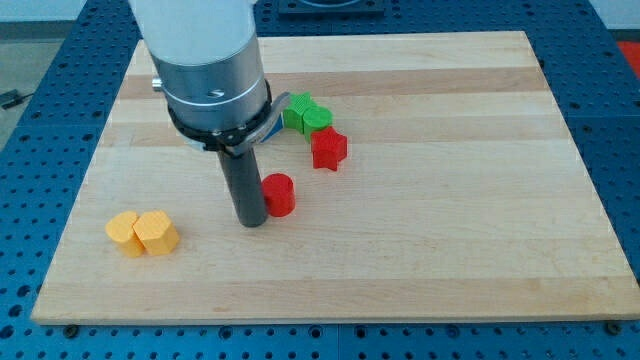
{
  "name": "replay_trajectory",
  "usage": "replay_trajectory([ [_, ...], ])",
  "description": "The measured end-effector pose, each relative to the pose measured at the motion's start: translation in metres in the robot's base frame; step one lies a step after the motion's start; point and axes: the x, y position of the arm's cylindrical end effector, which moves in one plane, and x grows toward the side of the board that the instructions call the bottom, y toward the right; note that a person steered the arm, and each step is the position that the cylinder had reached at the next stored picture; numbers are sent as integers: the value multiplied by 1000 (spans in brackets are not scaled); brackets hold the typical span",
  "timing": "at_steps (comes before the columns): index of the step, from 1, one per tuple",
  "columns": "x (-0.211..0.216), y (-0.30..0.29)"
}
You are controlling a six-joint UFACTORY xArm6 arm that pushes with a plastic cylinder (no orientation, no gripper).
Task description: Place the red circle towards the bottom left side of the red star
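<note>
In the camera view we see a pale wooden board (420,250) lying on a blue perforated bench (620,120), with the arm's grey and white body (205,60) coming in from the view's top over the board's top left part. Our rig carries no pincer at all, so there is no open or closed state to tell; it ends in a straight dark rod (245,185), and my tip (253,224) sits on the wood slightly left of the board's centre. The red circle (279,194) stands just beside the tip on the view's right, so close that we cannot tell whether the two touch. The red star (328,149) lies up and to the view's right of the circle, near it but clearly apart, so the circle already sits toward the star's bottom left. Just above the star, two green blocks (306,115) rest pressed together, their exact shapes hard to make out, partly behind the arm's body. Well apart from all these, near the board's bottom left corner, two yellow-orange blocks (143,233) sit side by side, touching.
</note>
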Motion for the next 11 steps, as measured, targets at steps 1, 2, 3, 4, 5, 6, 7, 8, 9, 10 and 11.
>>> replay_trajectory([
  [1, -14, 10],
  [2, -30, 12],
  [3, -39, 12],
  [4, -27, 12],
  [5, -22, 17],
  [6, -23, 31],
  [7, -26, 45],
  [8, -26, 50],
  [9, 5, 50],
  [10, 56, 31],
  [11, 84, -24],
])
